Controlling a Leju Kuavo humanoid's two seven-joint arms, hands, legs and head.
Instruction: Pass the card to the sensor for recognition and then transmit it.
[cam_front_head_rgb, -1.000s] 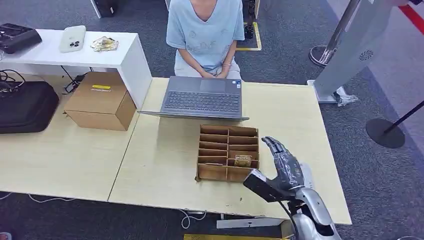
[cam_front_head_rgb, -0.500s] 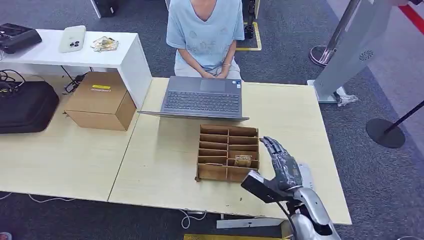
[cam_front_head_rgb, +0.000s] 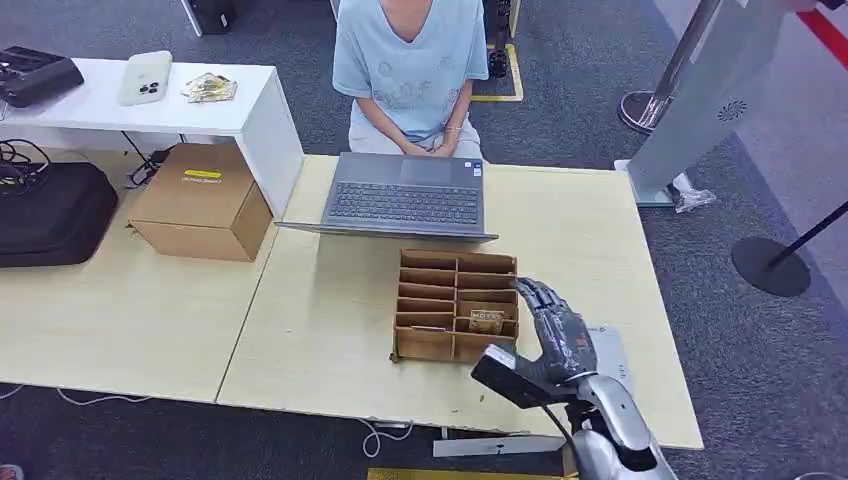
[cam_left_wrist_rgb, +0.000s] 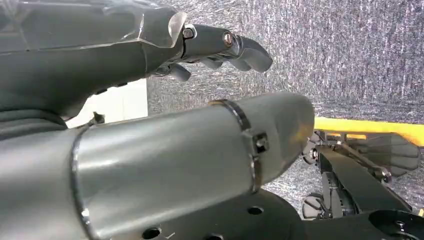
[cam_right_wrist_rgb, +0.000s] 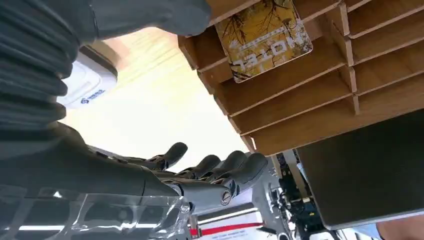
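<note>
Right now my right hand (cam_front_head_rgb: 555, 335) hovers over the pale wooden table (cam_front_head_rgb: 330, 330), just beside the right edge of the wooden compartment rack (cam_front_head_rgb: 457, 305), with its fingers (cam_front_head_rgb: 540, 297) stretched out straight and close together, holding nothing. From the right wrist view the same hand (cam_right_wrist_rgb: 165, 175) shows its dark fingers (cam_right_wrist_rgb: 235, 167) extended side by side, slightly bent at the tips, with no object between them and the thumb. The card (cam_front_head_rgb: 487, 320), a yellowish one printed with the word HOTEL, lies in a compartment of the rack's right column, second row from the near edge, close to my fingertips but apart from them. In the right wrist view the card (cam_right_wrist_rgb: 263, 37) leans in its slot of the rack (cam_right_wrist_rgb: 320, 85), its printed face toward the camera. A white sensor device (cam_front_head_rgb: 608, 350) sits flat on the table partly under my right hand, and its corner (cam_right_wrist_rgb: 92, 82) appears in the wrist view beside my thumb. My left hand (cam_left_wrist_rgb: 150, 60) hangs above grey carpet, its fingers (cam_left_wrist_rgb: 240, 47) loosely curved and apart, gripping nothing. Beyond the rack an open laptop (cam_front_head_rgb: 405, 200) rests on the table, and a person in a light blue shirt (cam_front_head_rgb: 410, 60) sits behind it. To the left a cardboard box (cam_front_head_rgb: 200, 200) and a black bag (cam_front_head_rgb: 50, 215) rest on a neighbouring table.
</note>
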